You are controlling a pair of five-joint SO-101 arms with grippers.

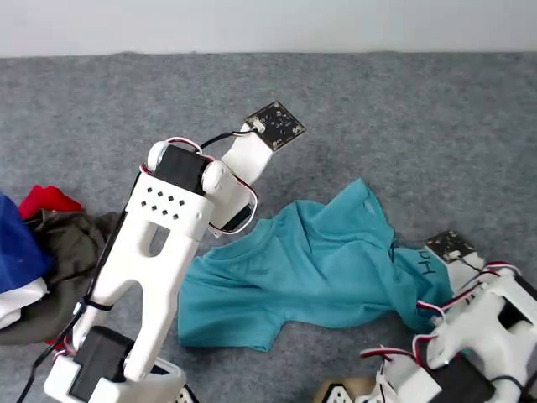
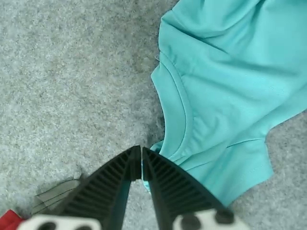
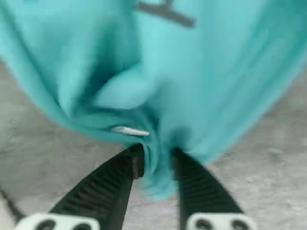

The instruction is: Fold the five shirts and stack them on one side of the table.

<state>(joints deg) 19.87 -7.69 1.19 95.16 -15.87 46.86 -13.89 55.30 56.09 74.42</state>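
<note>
While my left claw [image 2: 142, 152] is shut and empty above the collar edge of the teal shirt [image 1: 319, 269], my right claw [image 3: 157, 153] clamps a bunched fold; cloth spreads between them, other shirts [image 1: 50, 243] heaped outside my left claw.

A grey, felt-like table covering [image 1: 436, 109] is spread wide; a pale plain wall [image 1: 268, 25] is seen beyond its far edge.

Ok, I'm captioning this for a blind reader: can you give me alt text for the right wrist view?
The right gripper pinches a bunched edge of the teal shirt between its black fingers. The shirt spreads beyond them over the grey table.
</note>
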